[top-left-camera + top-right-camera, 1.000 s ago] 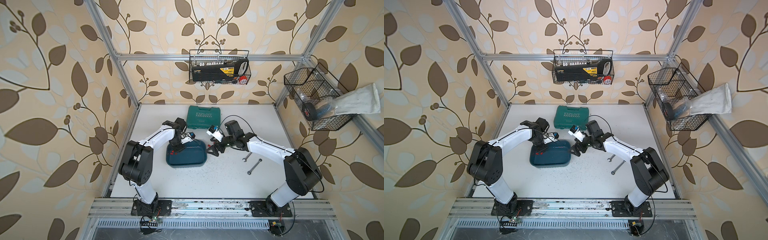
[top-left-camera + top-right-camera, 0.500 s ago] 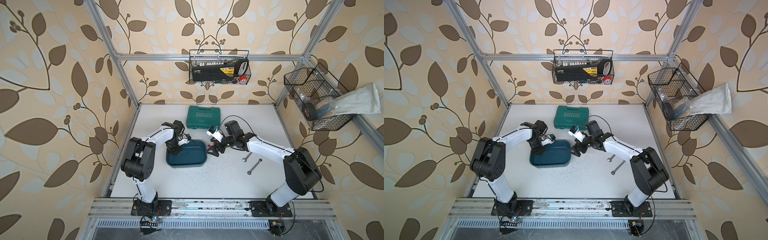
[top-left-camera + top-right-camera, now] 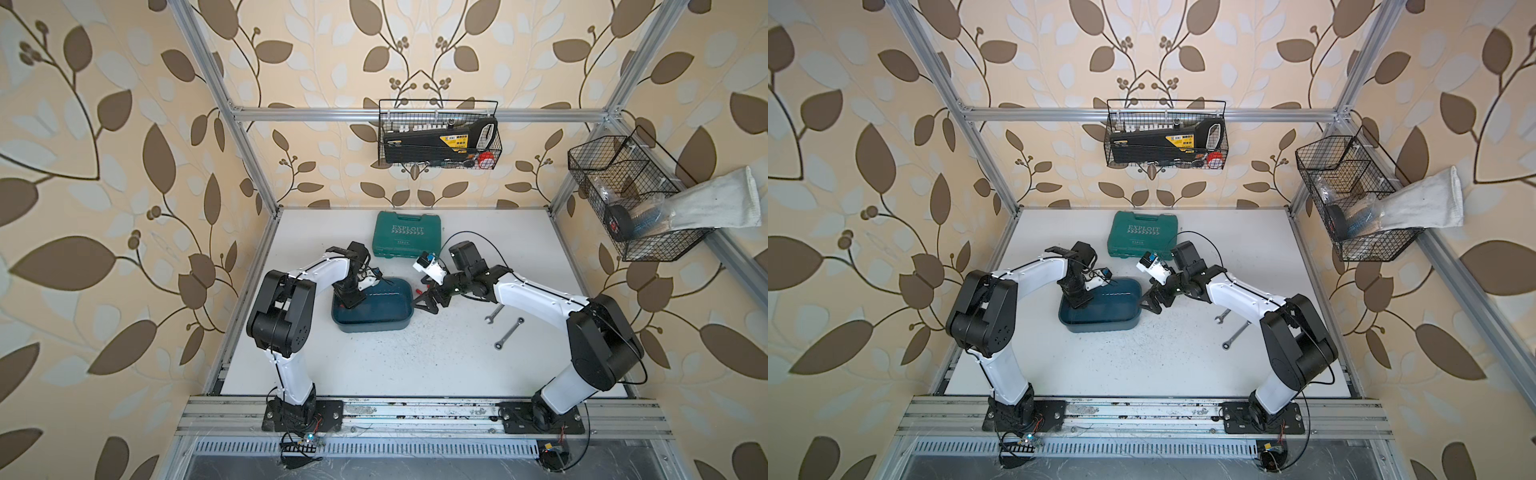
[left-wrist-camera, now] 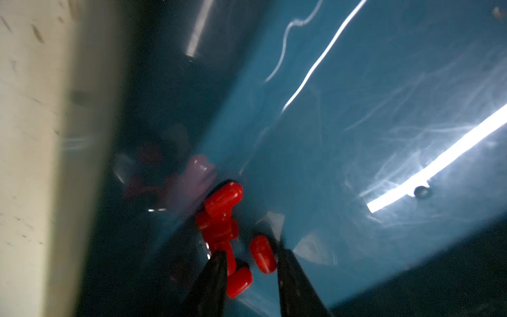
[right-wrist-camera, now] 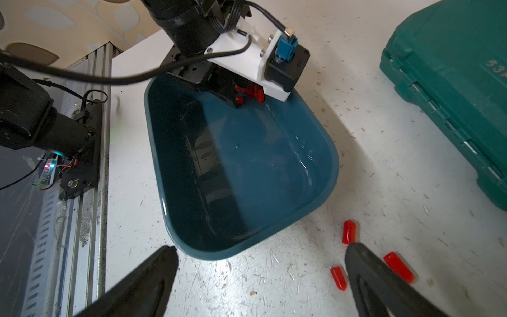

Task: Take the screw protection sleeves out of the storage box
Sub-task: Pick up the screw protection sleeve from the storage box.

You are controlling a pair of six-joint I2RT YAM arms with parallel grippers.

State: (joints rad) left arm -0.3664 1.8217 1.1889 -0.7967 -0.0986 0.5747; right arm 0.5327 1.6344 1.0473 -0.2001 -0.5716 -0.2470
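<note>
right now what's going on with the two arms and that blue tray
The left gripper is down in a corner of the storage box, jaws partly apart around a cluster of red screw protection sleeves; none looks clamped yet. The right gripper hovers wide open just outside the box, above three more sleeves lying on the table.

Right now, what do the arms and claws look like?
Left arm and right arm: white shell links, black joint housings and bases, thin black cables routed outside. Each wrist has a white camera bracket with a blue connector. Left claw and right claw: slim black tapered fingers.
</note>
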